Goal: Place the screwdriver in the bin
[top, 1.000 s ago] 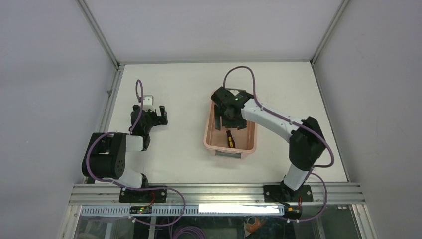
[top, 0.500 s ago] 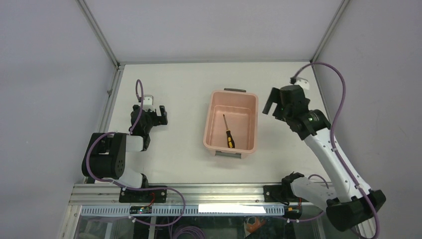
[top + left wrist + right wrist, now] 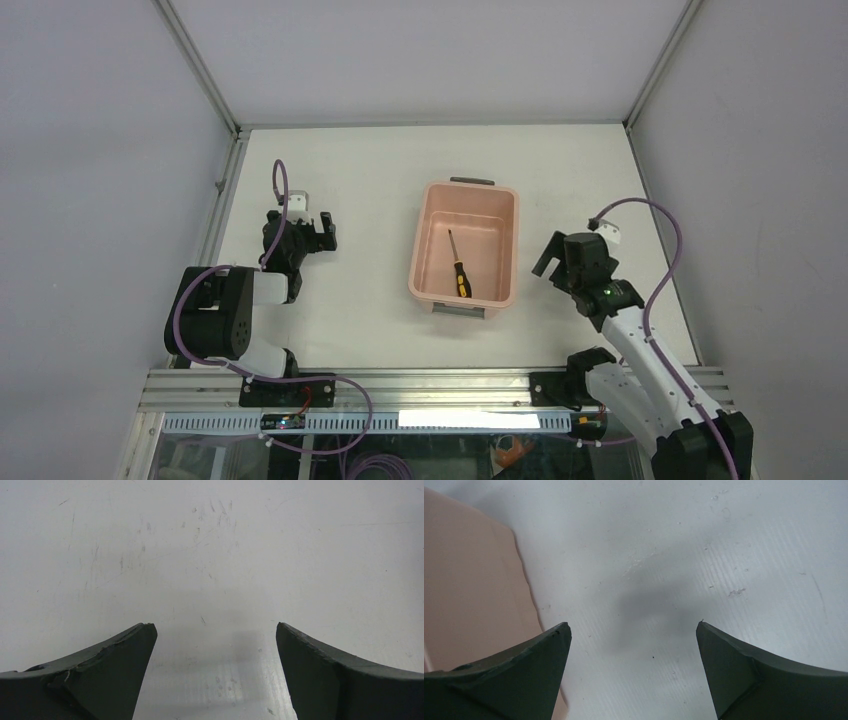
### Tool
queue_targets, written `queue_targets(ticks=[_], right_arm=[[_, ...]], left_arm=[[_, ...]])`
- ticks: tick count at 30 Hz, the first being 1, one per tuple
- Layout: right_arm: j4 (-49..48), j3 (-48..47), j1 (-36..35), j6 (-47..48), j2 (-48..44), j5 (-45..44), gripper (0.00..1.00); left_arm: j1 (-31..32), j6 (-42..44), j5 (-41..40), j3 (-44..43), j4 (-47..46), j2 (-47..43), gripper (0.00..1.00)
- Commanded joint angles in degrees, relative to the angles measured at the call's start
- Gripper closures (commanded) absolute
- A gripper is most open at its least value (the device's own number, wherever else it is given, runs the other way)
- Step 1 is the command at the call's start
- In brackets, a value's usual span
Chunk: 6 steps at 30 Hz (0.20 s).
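The screwdriver [image 3: 458, 270], with its yellow-and-black handle toward the near end, lies flat on the floor of the salmon-pink bin [image 3: 507, 250] in the top view. My right gripper [image 3: 553, 255] hangs open and empty just right of the bin, over the table. In the right wrist view the bin [image 3: 469, 585] fills the left edge, and the right gripper [image 3: 631, 627] has only bare table between its fingers. My left gripper [image 3: 318, 226] rests open far to the left of the bin, and the left gripper [image 3: 212, 630] shows nothing but table surface between its jaws.
White table walled by an aluminium frame and grey panels. The bin's grey handles [image 3: 471, 182] sit at its far and near short ends. The right arm's purple cable [image 3: 655, 250] loops above its wrist.
My right gripper opened over the bin, leaving the screwdriver inside, then swung out to the right and drew back toward the near right side. The left arm has not moved.
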<state>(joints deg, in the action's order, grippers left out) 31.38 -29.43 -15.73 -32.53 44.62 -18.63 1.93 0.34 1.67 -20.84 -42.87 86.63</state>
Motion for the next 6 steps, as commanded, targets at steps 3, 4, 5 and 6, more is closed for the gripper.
queue_targets(ticks=[3, 4, 5, 6], right_arm=[[-9.23, 0.54, 0.21, -0.73, 0.72, 1.98, 0.01], [-9.46, 0.56, 0.23, -0.52, 0.62, 2.27, 0.01], [-9.83, 0.66, 0.23, -0.17, 0.38, 2.56, 0.01], [-10.04, 0.69, 0.18, 0.08, 0.04, 2.70, 0.01]], left_arm=[[0.61, -0.87, 0.61, -0.96, -3.62, -0.25, 0.01], [0.59, -0.87, 0.61, -0.96, -3.62, -0.24, 0.01], [0.61, -0.87, 0.57, -0.96, -3.62, -0.24, 0.01], [0.58, -0.87, 0.54, -0.96, -3.62, -0.24, 0.01]])
